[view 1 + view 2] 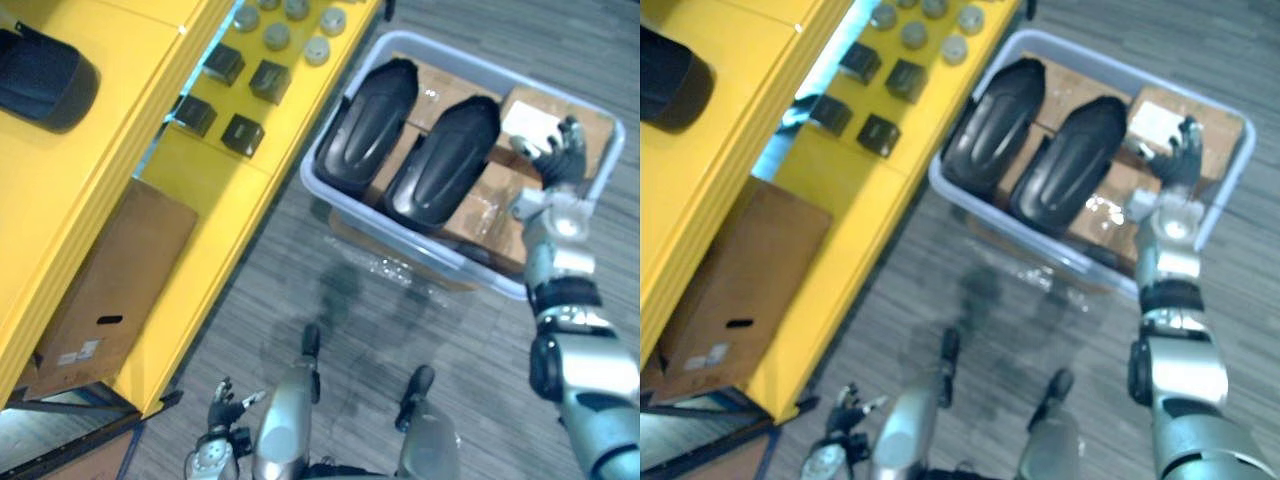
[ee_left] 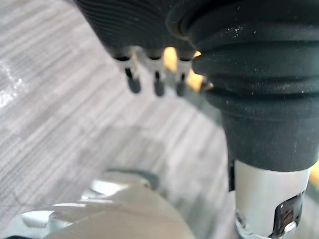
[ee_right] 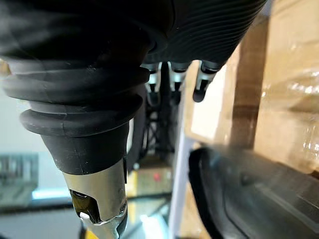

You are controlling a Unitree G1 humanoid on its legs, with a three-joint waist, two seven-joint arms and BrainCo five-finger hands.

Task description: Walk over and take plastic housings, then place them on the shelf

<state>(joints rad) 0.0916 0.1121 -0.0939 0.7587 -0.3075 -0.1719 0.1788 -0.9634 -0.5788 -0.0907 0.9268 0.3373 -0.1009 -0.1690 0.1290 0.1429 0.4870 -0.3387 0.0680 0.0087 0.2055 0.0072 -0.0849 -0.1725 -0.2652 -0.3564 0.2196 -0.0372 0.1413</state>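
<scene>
Two long black plastic housings (image 1: 365, 125) (image 1: 445, 160) lie side by side in a pale blue-grey bin (image 1: 415, 258) on the floor, resting on flat cardboard pieces. My right hand (image 1: 555, 155) hovers over the bin's far right corner, just right of the nearer housing (image 3: 259, 194), open with spread fingers (image 3: 174, 82) and holding nothing. Down by the floor at the lower left hangs my left hand (image 1: 225, 410), its fingers (image 2: 157, 82) relaxed and empty. A third black housing (image 1: 40, 75) sits on top of the yellow shelf (image 1: 80, 170) at the upper left.
The shelf's lower level carries small black boxes (image 1: 245, 80) and several grey round caps (image 1: 290, 30). A brown cardboard box (image 1: 110, 290) stands beneath the shelf. Grey wood-grain flooring lies between the shelf and the bin.
</scene>
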